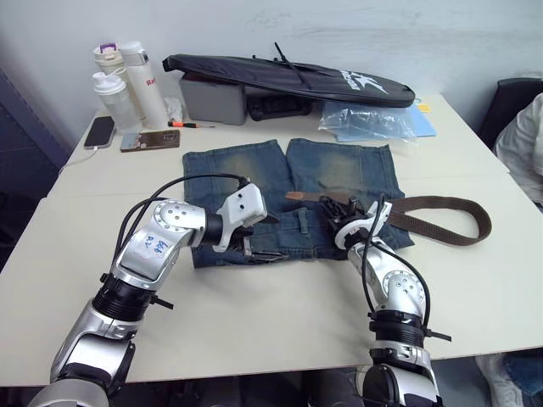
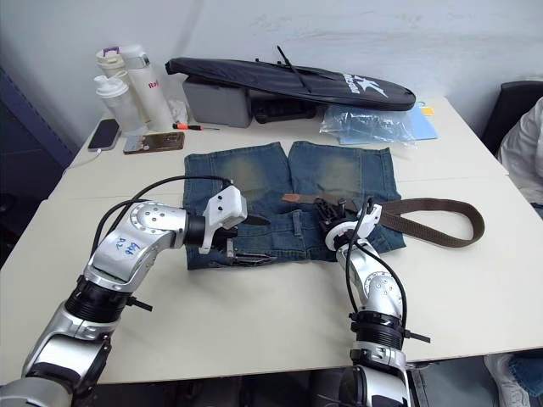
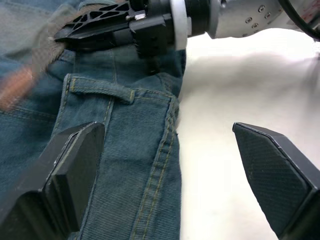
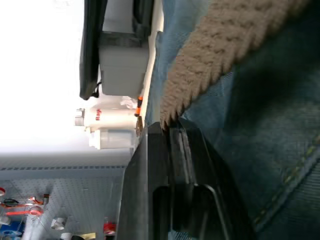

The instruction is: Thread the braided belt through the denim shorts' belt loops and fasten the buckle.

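The right gripper point(image 1: 339, 214) is clenched on the braided belt point(image 1: 441, 218) over the right half of the waistband of the denim shorts point(image 1: 339, 174); in the right wrist view the woven strap point(image 4: 215, 55) runs straight into the closed black fingers point(image 4: 165, 165). From that grip the belt's tan leather tip point(image 1: 304, 196) points left across the shorts, while the rest of the strap loops out to the right on the table point(image 1: 271, 322) and doubles back. The left gripper point(image 1: 259, 233) hangs released at the waistband's near edge, left of centre, its two fingers point(image 3: 70, 170) spread wide, one over denim and one over bare table. A belt loop point(image 3: 102, 90) lies just ahead of them. The shorts lie flat mid-table, legs pointing far. Beyond them sit a long black bag point(image 1: 288, 78), bottles point(image 1: 127, 85) and a phone point(image 1: 99, 132).
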Controlling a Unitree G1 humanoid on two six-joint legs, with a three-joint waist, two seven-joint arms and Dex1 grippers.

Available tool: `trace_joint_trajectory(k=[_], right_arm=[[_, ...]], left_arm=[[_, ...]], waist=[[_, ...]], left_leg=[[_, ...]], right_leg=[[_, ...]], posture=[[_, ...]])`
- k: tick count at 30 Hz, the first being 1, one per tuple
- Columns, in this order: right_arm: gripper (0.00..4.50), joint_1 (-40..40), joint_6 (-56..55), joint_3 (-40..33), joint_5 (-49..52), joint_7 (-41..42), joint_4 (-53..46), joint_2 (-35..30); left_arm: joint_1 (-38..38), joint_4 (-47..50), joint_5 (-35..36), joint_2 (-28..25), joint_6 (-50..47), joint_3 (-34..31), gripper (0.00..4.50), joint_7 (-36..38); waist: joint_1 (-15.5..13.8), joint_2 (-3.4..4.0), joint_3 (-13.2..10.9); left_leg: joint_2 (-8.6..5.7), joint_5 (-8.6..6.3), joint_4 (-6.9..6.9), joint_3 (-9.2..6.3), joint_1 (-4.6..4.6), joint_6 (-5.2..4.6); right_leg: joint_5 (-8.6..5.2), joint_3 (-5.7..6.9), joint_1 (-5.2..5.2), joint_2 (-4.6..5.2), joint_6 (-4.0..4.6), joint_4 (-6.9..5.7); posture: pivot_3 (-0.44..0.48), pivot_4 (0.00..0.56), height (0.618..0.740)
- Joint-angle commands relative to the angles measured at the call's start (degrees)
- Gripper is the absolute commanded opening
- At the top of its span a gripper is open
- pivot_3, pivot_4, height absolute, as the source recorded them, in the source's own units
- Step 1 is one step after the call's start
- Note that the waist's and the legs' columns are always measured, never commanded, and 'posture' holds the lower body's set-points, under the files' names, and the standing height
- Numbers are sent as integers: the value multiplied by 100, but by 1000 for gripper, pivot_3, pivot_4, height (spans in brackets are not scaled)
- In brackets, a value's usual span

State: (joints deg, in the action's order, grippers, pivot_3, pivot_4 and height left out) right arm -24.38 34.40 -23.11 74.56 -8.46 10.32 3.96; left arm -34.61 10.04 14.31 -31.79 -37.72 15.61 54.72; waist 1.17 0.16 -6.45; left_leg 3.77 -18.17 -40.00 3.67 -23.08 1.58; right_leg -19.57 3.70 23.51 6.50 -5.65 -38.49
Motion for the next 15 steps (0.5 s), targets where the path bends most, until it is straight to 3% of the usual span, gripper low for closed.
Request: trace_joint_trajectory(k=[1,8,12,15], right_arm=[[17,216,-94,-238,-14,-15,43,40],[17,580,138,-326,1010,904,-1312,-87],[17,787,626,-306,1575,1211,-1541,-465],[17,1097,1138,-261,1697,1434,-1598,-1113]], left_arm=[[22,267,106,-90,-73,-211,4500,-43],[232,568,191,-224,-298,-319,4500,-159],[281,634,223,-253,-345,-341,4500,-210],[342,664,239,-298,-359,-392,4500,-225]], waist=[[-23,3,-2],[-123,54,-41],[-108,59,-61],[-108,57,-66]], left_leg=[[0,0,0,0,0,0],[-5,-7,13,1,-27,-1],[-4,-14,15,6,-31,-8],[-3,-17,21,8,-29,-9]], right_leg=[[-2,0,0,1,3,0],[-2,-2,23,1,-16,4],[-4,0,24,-1,-20,-4],[-4,1,23,-1,-20,9]], posture=[[0,150,642],[0,150,642],[0,150,642],[0,150,642]])
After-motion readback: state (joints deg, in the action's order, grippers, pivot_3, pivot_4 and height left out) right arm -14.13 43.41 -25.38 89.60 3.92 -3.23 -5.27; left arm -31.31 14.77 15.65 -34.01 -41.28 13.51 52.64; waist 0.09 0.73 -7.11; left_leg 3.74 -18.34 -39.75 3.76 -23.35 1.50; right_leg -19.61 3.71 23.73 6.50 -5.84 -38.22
